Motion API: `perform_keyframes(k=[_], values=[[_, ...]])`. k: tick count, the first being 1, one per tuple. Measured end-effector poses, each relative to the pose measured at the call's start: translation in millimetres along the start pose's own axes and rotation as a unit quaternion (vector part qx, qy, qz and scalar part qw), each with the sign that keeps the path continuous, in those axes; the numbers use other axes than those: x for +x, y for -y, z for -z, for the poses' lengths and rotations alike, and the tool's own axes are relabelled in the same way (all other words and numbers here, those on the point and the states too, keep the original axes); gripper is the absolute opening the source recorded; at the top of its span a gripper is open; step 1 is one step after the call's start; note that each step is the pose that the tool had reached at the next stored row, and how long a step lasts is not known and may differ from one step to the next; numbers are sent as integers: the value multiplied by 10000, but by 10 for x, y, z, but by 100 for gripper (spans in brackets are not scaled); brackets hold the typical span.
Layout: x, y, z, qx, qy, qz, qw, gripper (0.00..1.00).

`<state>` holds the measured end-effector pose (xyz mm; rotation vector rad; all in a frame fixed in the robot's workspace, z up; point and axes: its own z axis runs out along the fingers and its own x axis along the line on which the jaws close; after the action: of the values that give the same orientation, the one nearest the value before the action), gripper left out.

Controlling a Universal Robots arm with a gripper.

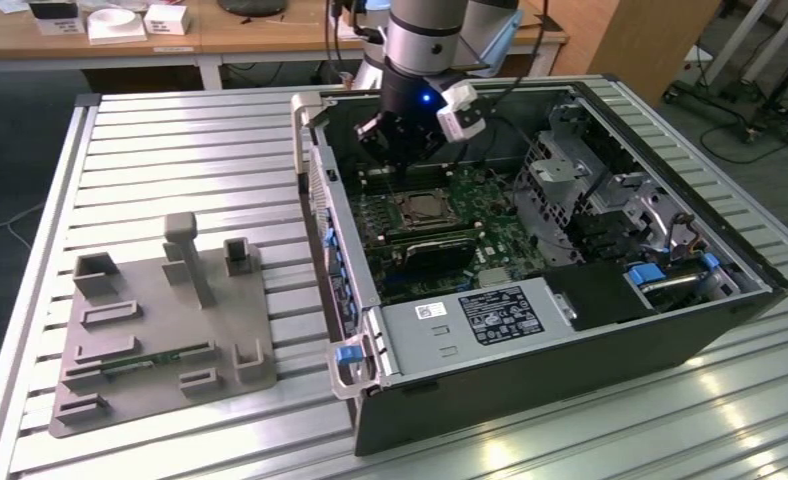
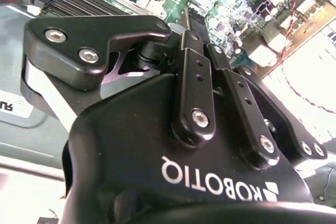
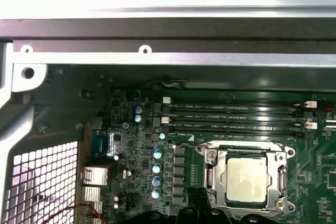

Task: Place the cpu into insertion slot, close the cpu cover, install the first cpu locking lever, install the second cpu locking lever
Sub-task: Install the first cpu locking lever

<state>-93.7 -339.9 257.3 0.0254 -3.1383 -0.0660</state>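
Exterior view, case (image 1: 568,370): flat on the worktop (image 1: 181,140), open side up, probably so the arm can reach in from above.
Exterior view, pincer (image 1: 394,160): down inside the case, hanging just over the slot (image 1: 425,209).
Second wrist view, pincer: aimed at the green board in the case. It is fully shut, and I see nothing in its hold.
First wrist view, cpu (image 3: 247,179): in the case, seated in the slot, flat, metal top facing the case's open side.
First wrist view, long axis: none, it's square, with edges parallel to the memory slots (image 3: 231,116).
First wrist view, cover (image 3: 216,177): lying down around the cpu, likely to pin it there. I cannot tell whether it is latched.
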Motion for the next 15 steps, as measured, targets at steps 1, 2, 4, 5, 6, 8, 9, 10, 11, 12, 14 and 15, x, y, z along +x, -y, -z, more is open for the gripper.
perform_keyframes(k=[1, 2, 4, 5, 6, 8, 9, 10, 11, 12, 14, 15], values=[[12, -3, -1, 0, 0, -16, 10000, 10], [26, -4, -2, -1, 2, -30, 10000, 10], [55, -5, -2, -1, 2, -38, 10000, 10], [58, -5, -3, 0, 2, -38, 10000, 10], [58, -5, -3, 0, 2, -38, 10000, 10], [58, -5, -3, 0, 2, -37, 10000, 10], [58, -5, -2, 0, 1, -37, 10000, 10], [59, -5, -2, 0, 1, -38, 10000, 10], [59, -5, -2, 0, 1, -38, 10000, 10], [59, -5, -2, 0, 2, -38, 10000, 10], [60, -5, -2, 0, 2, -38, 10000, 10], [66, -5, -3, -1, 2, -39, 10000, 10]])
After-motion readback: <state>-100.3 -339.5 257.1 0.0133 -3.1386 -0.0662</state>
